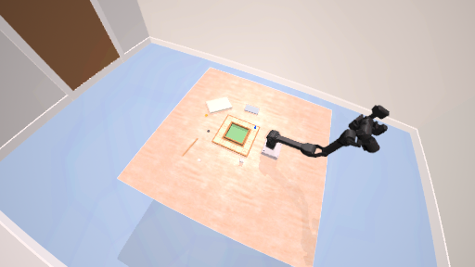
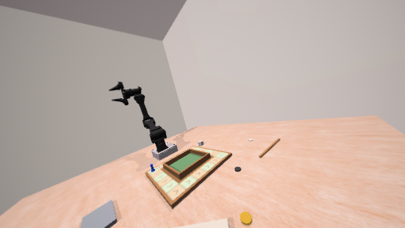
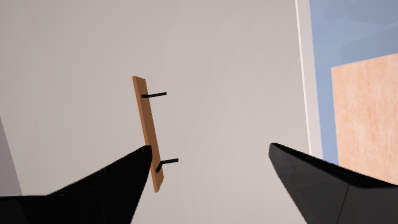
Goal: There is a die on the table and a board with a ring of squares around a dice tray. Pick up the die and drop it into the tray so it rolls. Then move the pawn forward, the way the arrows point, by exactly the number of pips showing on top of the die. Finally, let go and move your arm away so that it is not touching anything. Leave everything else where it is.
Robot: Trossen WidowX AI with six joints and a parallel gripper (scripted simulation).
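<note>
A small whitish die (image 1: 241, 161) (image 2: 200, 142) lies on the table just outside the board; its pips are too small to read. The board (image 1: 221, 132) (image 2: 190, 181) has a ring of arrowed squares around the brown-walled dice tray (image 1: 237, 133) (image 2: 194, 167) with a green floor, which looks empty. A blue pawn (image 1: 255, 127) (image 2: 152, 168) stands upright on a square at the board's corner. My gripper (image 2: 111, 95) (image 3: 211, 150) is open and empty, raised high beyond the arm's base, far from die, pawn and board.
A cream slab (image 1: 219, 105), a grey block (image 1: 251, 109) (image 2: 100, 215), a yellow disc (image 1: 206, 115) (image 2: 246, 218), a black disc (image 1: 208, 131) (image 2: 237, 169), a brown stick (image 1: 190, 146) (image 2: 270, 147) and a small white piece (image 1: 198, 160) (image 2: 250, 139) lie around the board. A wooden peg rail (image 3: 152, 130) hangs on the wall.
</note>
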